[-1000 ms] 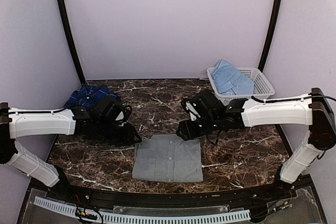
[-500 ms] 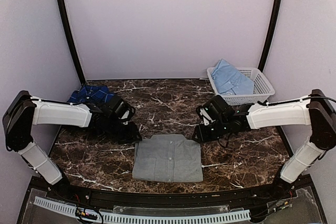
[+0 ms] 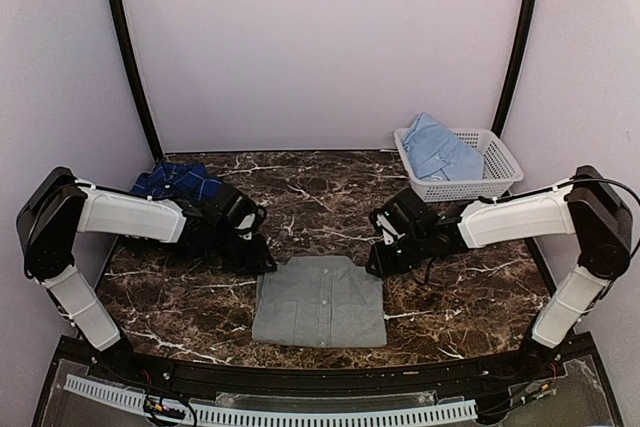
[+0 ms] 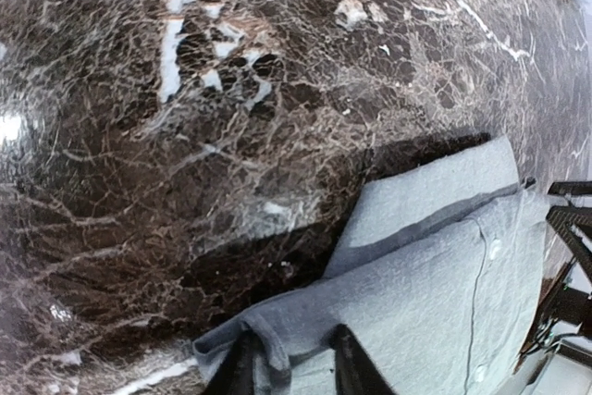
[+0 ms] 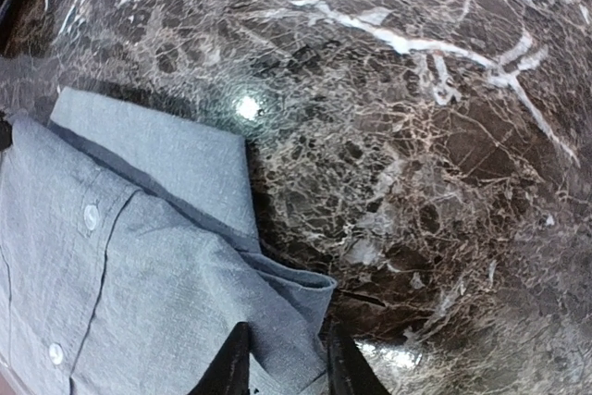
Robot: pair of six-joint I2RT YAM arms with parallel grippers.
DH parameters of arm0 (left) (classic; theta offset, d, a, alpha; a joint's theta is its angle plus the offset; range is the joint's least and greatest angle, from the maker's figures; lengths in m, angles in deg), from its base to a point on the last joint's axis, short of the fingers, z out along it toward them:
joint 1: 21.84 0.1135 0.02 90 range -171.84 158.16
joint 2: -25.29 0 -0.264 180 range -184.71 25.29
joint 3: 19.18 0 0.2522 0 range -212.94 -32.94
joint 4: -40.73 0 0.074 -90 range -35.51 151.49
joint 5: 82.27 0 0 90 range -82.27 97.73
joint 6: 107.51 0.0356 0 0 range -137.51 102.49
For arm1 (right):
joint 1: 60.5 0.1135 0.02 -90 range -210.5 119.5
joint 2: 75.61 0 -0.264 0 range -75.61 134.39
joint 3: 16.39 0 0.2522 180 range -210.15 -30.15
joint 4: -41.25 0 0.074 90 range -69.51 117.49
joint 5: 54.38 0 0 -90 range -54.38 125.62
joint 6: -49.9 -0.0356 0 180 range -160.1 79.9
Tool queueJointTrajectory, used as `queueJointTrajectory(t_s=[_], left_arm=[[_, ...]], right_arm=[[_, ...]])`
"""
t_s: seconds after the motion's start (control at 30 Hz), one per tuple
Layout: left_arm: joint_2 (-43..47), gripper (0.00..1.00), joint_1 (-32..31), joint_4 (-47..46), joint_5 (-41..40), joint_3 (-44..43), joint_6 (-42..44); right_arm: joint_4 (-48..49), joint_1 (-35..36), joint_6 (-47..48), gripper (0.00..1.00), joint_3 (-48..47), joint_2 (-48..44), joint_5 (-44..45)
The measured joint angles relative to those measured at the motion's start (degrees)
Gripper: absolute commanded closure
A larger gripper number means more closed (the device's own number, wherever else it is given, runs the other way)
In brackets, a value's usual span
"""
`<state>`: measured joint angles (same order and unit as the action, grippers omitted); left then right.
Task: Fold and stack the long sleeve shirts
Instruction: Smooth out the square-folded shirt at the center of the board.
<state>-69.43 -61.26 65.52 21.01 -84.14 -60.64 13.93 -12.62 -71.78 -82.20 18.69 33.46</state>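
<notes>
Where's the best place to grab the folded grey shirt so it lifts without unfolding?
Take the grey shirt at its two far corners, either side of the flap: left hand on its side, right hand on the other, each from above. The folded layers meet at those corners, so one pinch there probably catches them all.

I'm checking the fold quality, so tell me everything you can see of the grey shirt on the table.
The grey shirt is a plain woven button-up, folded into a rectangle, front up, a plain flap at the far edge, pale buttons down its placket. It lies flat on the marble table, centred near the front. Its far-left corner sits bunched between the fingers of the left gripper, its far-right corner between those of the right gripper; whether they pinch it is unclear.
</notes>
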Motion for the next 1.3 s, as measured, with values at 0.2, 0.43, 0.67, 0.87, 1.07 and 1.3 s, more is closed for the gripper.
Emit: queueJointTrajectory(t_s=[0.2,0.43,0.67,0.87,1.07,1.3], left_arm=[[0.26,1.00,0.00,-1.09,1.16,-0.04,0.48],[7.67,1.00,-0.46,0.24,1.20,-0.04,0.81],[15.54,1.00,-1.51,3.08,0.04,0.76,0.90],[17.92,1.00,-0.87,4.46,-4.15,2.54,1.57],[13.94,1.00,2.75,2.38,-7.21,4.79,2.49],[4.09,1.00,4.35,-1.84,-9.53,5.29,3.10]], right_arm=[[-0.26,0.00,-0.17,1.00,-0.35,0.02,0.02],[-1.49,0.13,-0.04,1.00,-0.83,-1.11,0.48],[-3.21,0.90,-0.07,1.00,-2.47,-5.27,0.92],[-1.75,1.09,0.11,1.00,-4.17,-5.92,0.76],[1.22,1.11,0.59,1.00,-7.67,-2.47,-0.22],[4.04,1.09,0.92,1.00,-11.32,2.10,-1.77]])
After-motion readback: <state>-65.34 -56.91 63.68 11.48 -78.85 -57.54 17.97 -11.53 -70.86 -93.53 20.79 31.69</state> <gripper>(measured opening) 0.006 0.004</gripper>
